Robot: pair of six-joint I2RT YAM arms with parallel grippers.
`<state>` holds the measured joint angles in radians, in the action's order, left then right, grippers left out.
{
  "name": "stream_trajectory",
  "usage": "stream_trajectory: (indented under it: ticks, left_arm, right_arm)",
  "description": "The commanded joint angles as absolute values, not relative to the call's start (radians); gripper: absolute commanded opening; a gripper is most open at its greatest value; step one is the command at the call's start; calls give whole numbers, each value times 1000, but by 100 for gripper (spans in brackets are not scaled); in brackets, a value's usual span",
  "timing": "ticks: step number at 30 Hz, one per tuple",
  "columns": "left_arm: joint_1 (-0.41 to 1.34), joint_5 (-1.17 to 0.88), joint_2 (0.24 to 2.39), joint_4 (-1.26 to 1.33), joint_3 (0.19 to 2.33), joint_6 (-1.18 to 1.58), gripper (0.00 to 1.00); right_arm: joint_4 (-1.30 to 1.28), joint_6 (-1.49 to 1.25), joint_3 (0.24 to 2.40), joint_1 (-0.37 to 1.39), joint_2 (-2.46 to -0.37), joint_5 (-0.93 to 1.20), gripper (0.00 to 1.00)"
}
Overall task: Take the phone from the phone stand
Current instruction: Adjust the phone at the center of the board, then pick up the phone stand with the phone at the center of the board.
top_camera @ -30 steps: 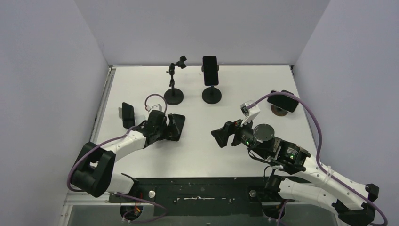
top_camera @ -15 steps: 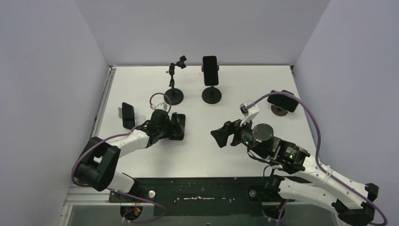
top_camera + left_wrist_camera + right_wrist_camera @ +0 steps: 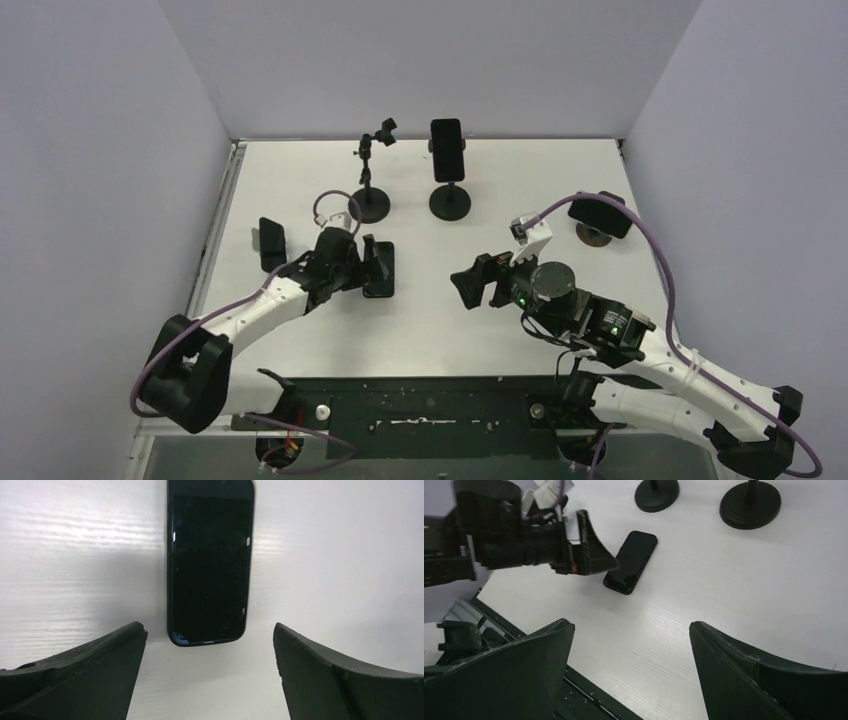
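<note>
Left claw [image 3: 207, 650] and right claw [image 3: 631, 630] gape; phone [image 3: 210, 562], at left's twelve o'clock, lies flat on the bench [image 3: 330, 555], apparently freed.

The phone [image 3: 210, 562] is a slim black slab with rounded corners and a dark, unlit screen. It lies flat and face up on the white table [image 3: 480, 320], left of the middle, with its long side running roughly from the near edge toward the back. The phone stand [image 3: 369, 205] is just behind it and not touching it. The stand is black, with a round base, a thin upright post and a small tilted clamp head.
</note>
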<state>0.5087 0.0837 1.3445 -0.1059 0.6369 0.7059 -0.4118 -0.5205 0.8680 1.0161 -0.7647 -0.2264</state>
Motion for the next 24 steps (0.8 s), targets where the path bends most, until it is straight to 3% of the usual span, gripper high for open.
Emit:
stream_trajectory:
  ticks: [1,6,10,15,19,24]
  left_arm:
    - [506,191,1183,-220,797,582,97]
    - [505,297,1038,-203,864,506,97]
    - [515,314,940,-74,807,491,97]
    - [522,200,864,46,701,498,97]
    - [518,129,799,107,643,470,97]
    - [514,84,770,89,646,458,97]
  right_arm:
    - [-453,-582,927,1022,-821,-440,91]
    - [-492,-635,1021,1019,-964,-658,99]
    - [-519,-569,1144,982,-1119,-744,100]
    - [-541,-529,1253,651,-1240,-399,100]
    - [-513,-556,1188,458,-1205,-379,100]
    - [-459,-663,1047,39,-1148,-189,99]
